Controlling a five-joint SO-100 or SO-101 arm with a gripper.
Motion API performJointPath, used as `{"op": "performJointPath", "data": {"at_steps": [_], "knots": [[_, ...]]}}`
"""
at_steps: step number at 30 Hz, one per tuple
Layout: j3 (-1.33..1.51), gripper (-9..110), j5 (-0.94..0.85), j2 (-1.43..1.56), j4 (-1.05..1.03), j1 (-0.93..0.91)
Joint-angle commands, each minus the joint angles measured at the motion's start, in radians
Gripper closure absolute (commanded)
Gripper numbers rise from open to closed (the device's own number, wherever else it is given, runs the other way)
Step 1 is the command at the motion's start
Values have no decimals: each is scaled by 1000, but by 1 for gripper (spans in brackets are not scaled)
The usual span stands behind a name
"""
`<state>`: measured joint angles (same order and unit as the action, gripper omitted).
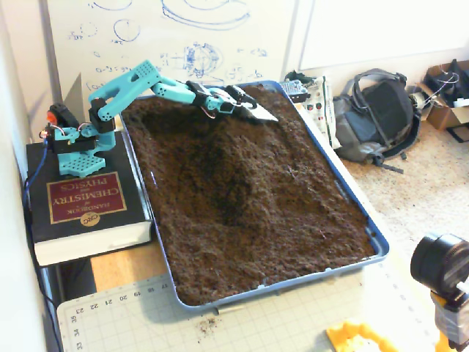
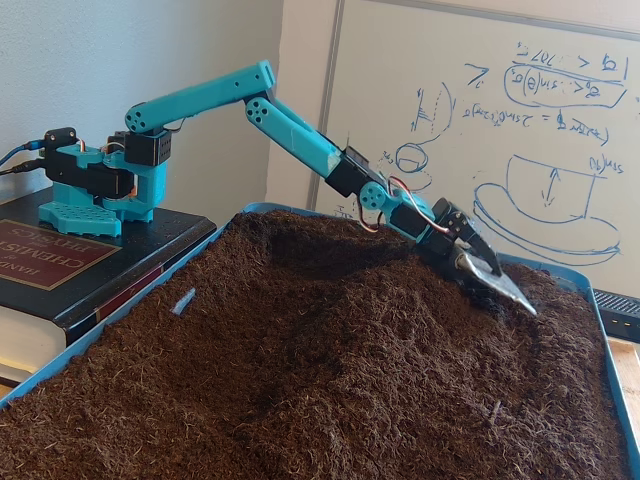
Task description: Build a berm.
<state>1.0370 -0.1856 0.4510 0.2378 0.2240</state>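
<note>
Low fixed view: pincer [image 2: 497,283] clenched on a metal blade [image 2: 505,288], tip touching soil. High fixed view: berm [image 1: 242,158] centre frame; tray rim [image 1: 344,191] right.

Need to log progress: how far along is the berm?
A low ridge of soil, the berm, already runs down the tray. The gripper holds its flat blade at the soil near the far end. The hump looks shallow and uneven; more piling remains.

Grey blade [image 2: 497,280] sits clenched in the claw [image 2: 470,262].
</note>
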Motion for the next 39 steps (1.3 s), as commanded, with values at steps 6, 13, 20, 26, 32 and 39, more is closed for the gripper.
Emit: {"op": "performJointPath", "data": {"at_steps": [6, 13, 20, 26, 32, 39], "knots": [[-66, 101, -8, 6, -72, -15], [-78, 101, 11, 64, -568, -15], [-78, 101, 89, 89, -706, -14], [-77, 101, 166, 114, -775, -6], [-64, 101, 198, 181, -893, -12], [-61, 101, 247, 247, -1042, -12]]}}
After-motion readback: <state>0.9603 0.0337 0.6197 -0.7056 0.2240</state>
